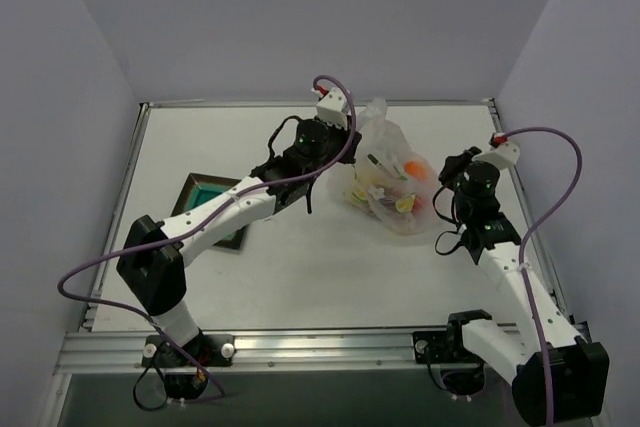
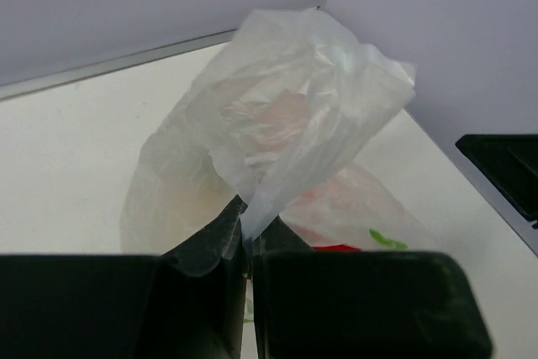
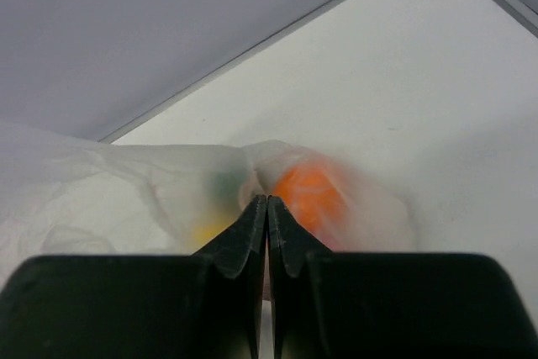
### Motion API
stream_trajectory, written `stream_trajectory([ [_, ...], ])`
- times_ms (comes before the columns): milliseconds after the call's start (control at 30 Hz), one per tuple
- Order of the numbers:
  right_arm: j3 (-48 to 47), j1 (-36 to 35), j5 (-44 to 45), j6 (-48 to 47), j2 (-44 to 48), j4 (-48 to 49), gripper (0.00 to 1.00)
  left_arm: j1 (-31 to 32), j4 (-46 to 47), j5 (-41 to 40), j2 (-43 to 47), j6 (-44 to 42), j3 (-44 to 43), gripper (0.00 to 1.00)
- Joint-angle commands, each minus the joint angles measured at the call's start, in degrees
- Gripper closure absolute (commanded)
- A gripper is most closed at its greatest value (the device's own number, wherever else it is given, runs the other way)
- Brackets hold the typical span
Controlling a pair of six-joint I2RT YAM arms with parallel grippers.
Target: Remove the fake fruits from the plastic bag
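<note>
The clear plastic bag (image 1: 385, 179) with citrus and leaf prints lies at the table's back centre, bunched up between both grippers. Inside it I see fake fruits: an orange-red ball (image 1: 413, 167) and a yellow one (image 1: 405, 204). My left gripper (image 1: 342, 159) is shut on a fold of the bag's film (image 2: 286, 124) at its left top and holds it raised. A red fruit (image 2: 336, 247) shows just past the left gripper (image 2: 246, 237). My right gripper (image 1: 443, 187) is shut beside the bag's right edge. In the right wrist view the orange ball (image 3: 307, 195) sits behind film right at the right gripper (image 3: 267, 201).
A dark square tray with a teal centre (image 1: 200, 197) lies left of the bag, partly under my left arm. The raised metal rim of the table (image 1: 300, 104) runs along the back, with the walls close behind it.
</note>
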State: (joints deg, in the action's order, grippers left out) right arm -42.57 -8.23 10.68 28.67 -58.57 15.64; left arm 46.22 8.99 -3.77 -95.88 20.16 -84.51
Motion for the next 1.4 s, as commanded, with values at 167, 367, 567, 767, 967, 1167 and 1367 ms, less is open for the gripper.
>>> stream_trajectory([
  [167,19.4,3.1,1.0,10.9,5.3,0.2,1.0,0.3,7.2,-1.8,-1.3,12.4,11.0,0.98],
  [367,14.6,-0.3,-7.6,1.8,11.7,1.7,0.84,0.3,12.3,-2.6,-0.5,13.9,17.6,0.98],
  [567,4.6,-14.2,-13.4,-7.0,6.8,-2.5,0.4,0.0,17.3,-2.6,2.8,13.9,21.3,0.98],
  [767,0.0,-23.4,-10.9,-10.4,-4.0,-3.0,0.31,-0.2,20.4,-1.9,5.9,14.9,24.6,0.98],
  [967,-4.1,-25.0,-8.8,-12.5,-13.1,-1.0,0.28,-1.4,21.3,-0.2,6.8,16.0,26.1,0.98],
  [1167,-2.2,-24.7,11.4,-8.3,-14.4,0.3,1.0,-2.6,21.8,0.7,6.0,16.7,26.9,0.98],
  [1367,7.2,-20.3,25.3,1.5,-1.4,-3.5,1.0,-3.2,22.4,1.5,3.8,18.2,26.1,0.98],
])
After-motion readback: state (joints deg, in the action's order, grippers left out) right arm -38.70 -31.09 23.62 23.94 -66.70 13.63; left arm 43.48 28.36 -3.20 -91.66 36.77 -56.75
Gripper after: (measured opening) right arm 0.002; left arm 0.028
